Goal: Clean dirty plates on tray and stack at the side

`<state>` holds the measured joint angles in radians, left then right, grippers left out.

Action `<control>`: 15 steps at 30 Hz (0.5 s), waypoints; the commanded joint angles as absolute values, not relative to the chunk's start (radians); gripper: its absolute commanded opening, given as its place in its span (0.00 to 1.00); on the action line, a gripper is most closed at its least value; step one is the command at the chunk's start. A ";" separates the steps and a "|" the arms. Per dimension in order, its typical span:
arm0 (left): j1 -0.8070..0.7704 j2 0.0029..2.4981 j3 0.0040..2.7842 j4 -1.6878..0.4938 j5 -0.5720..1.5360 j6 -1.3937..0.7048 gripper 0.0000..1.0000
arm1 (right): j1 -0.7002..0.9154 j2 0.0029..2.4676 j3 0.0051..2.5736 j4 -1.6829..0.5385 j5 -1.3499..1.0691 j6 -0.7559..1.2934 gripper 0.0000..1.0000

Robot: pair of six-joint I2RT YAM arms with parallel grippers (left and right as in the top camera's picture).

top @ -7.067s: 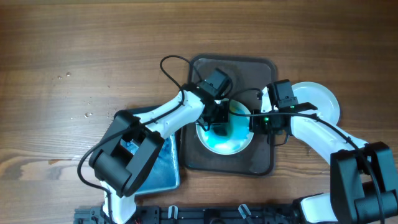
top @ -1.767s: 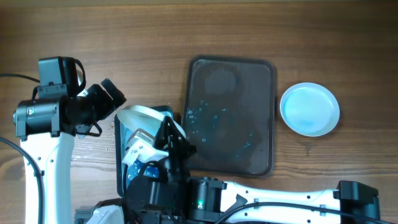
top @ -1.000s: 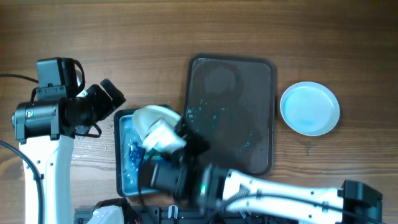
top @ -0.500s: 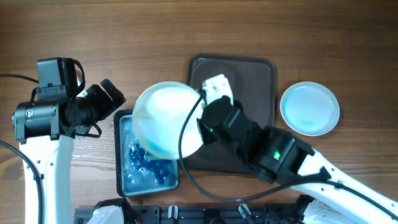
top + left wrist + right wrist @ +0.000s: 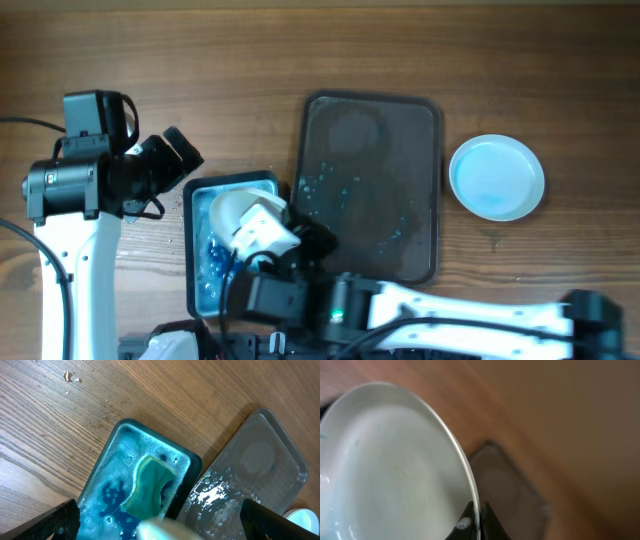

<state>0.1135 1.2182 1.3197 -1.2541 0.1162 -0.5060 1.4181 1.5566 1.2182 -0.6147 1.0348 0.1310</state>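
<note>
- Draining step, I'd guess: right gripper [image 5: 476, 520] pinches a plate [image 5: 390, 470] over the basin [image 5: 232, 178].
- left gripper [image 5: 176, 152] beside it, jaws spread.
- Next: lower it into the basin, then let go.

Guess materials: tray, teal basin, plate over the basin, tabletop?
Tray: probably moulded plastic, dark grey-brown, semi-gloss; rounded corners, water beads on it.
Teal basin: probably plastic; smooth rounded rim.
Plate over the basin: glazed ceramic or melamine, cannot tell which; glossy white, thin rim.
Tabletop: wood or wood-look laminate; grain visible, matte.
</note>
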 commanded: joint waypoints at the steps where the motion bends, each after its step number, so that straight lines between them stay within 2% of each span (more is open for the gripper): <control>1: 0.120 1.214 1.333 -1.254 0.099 -0.498 1.00 | 1.496 1.654 1.224 -0.585 1.256 -0.015 0.04; 15: 0.120 1.214 1.333 -1.254 0.100 -0.498 1.00 | 1.493 1.665 1.224 -0.434 1.236 -0.128 0.04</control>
